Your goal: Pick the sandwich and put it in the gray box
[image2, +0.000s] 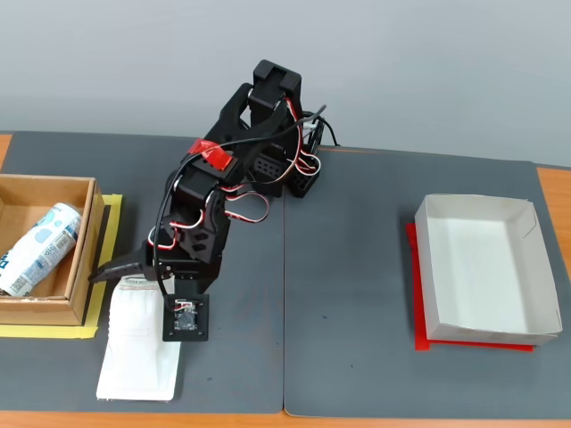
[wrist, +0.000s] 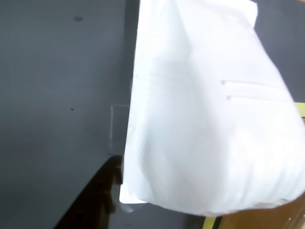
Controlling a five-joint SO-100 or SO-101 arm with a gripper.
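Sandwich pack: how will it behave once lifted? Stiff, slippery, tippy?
The sandwich is probably fairly soft: its pouch can crumple and bend. The smooth white plastic may slip between the fingers. It lies flat, so rolling is unlikely, though a grasp near the label end could let it swing.

We note a brown cardboard box at fixed-view left holding a white-and-blue can, on yellow tape

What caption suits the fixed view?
Arm's gripper over the sandwich; gray box waits empty at right.

white sandwich pack flat on mat, empty gray box far right
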